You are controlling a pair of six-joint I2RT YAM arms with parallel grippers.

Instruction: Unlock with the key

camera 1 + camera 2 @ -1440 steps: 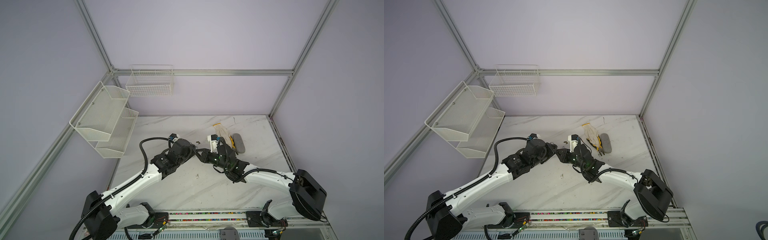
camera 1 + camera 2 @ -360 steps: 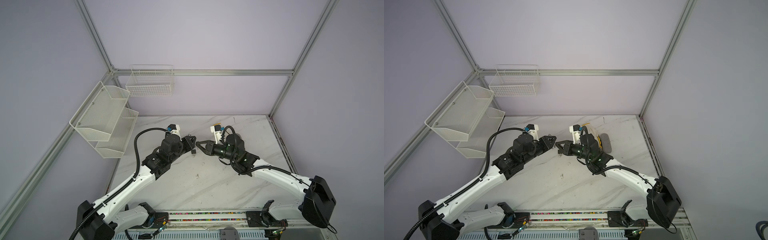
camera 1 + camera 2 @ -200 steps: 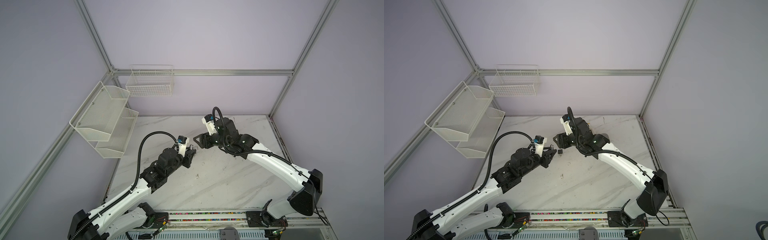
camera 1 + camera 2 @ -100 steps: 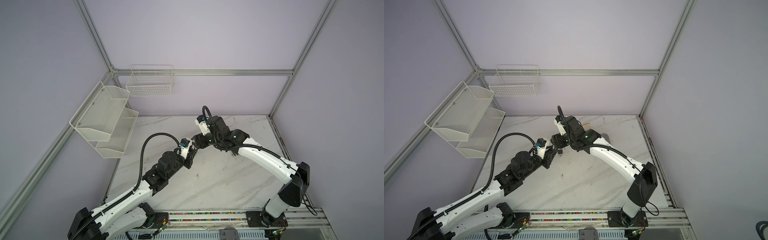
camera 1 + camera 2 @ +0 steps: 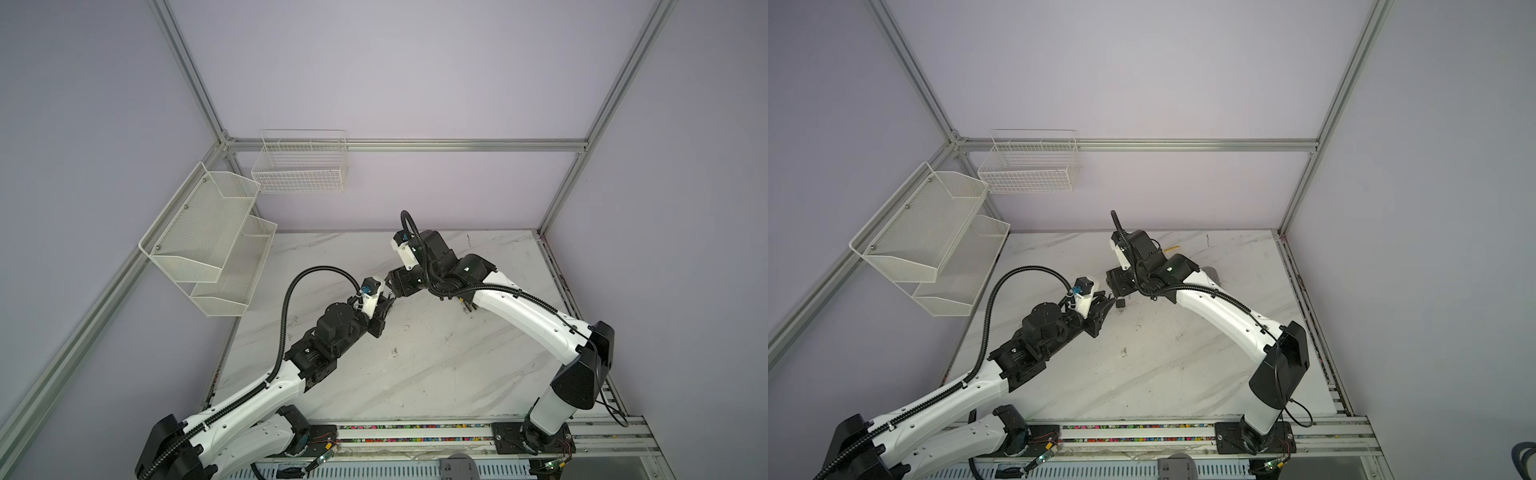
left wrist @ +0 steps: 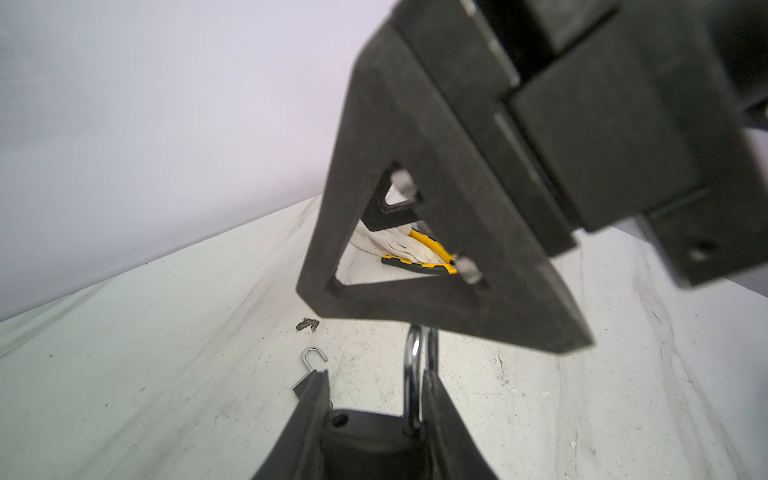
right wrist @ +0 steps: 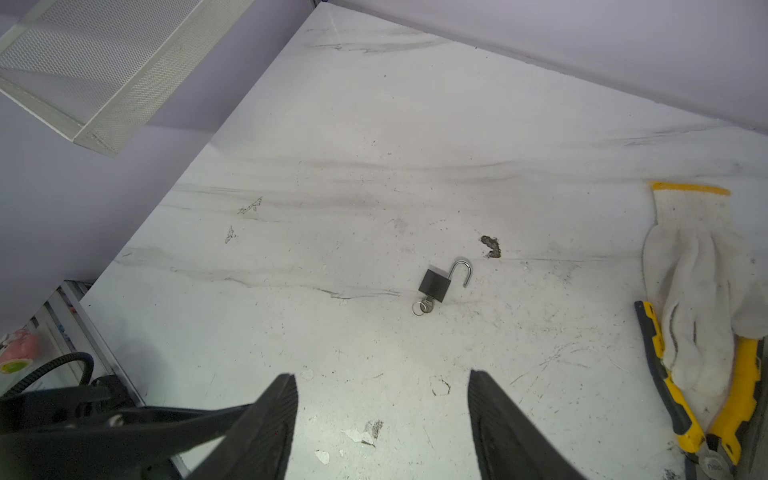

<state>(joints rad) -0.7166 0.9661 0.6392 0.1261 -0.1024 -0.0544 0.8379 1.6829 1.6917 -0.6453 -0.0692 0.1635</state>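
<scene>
A small black padlock (image 7: pixel 434 284) lies on the marble table with its chrome shackle swung open. The key (image 7: pixel 424 307), on a ring, sticks in its keyhole. It also shows as a dark block (image 5: pixel 1120 303) in a top view. My left gripper (image 6: pixel 376 374) is shut on a second black padlock body (image 6: pixel 370 440), whose chrome shackle (image 6: pixel 411 374) stands out of one hole. My right gripper (image 7: pixel 380 374) hangs open and empty above the table, short of the lying padlock. Its finger (image 6: pixel 415 249) looms just over the left gripper (image 5: pixel 386 305).
A white work glove (image 7: pixel 698 291) lies over yellow-handled pliers (image 7: pixel 744 395) at the back right of the table. White mesh shelves (image 5: pixel 208 241) and a wire basket (image 5: pixel 301 166) hang on the left and back walls.
The right arm has risen a little, and its open gripper now sits right over the left gripper. The left gripper has stayed in about the same place, still shut on its padlock.
</scene>
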